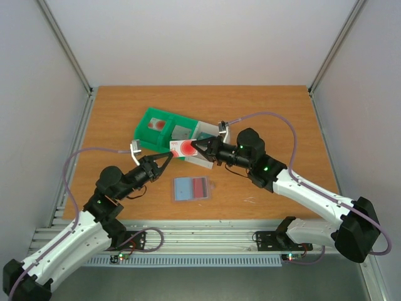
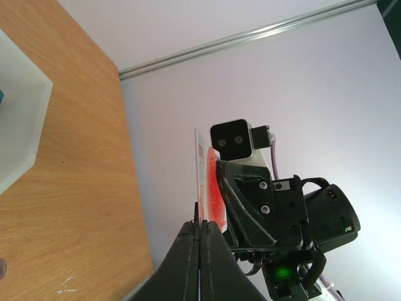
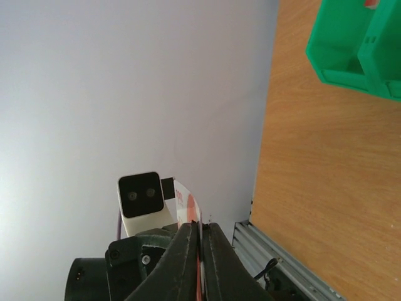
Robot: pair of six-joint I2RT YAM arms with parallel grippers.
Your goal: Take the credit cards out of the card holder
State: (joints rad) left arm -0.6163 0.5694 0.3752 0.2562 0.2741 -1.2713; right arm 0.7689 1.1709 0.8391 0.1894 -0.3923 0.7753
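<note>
A white credit card (image 1: 183,148) with a red patch hangs in the air between my two grippers, above the tray's near edge. My left gripper (image 1: 171,153) pinches its left end; in the left wrist view its jaws (image 2: 200,224) are shut on the card's edge (image 2: 203,169). On the opposite end my right gripper (image 1: 195,148) is shut, and the card (image 3: 183,204) sticks out from between its fingertips (image 3: 200,226). The slate-blue card holder (image 1: 190,188) lies open and flat on the table nearer the arms, with a red patch showing on its right half.
The green-and-white tray (image 1: 153,119) sits behind the held card, with small cards in its compartments. Its white corner (image 2: 19,125) and green wall (image 3: 357,50) show in the wrist views. Grey walls enclose the wooden table (image 1: 282,125).
</note>
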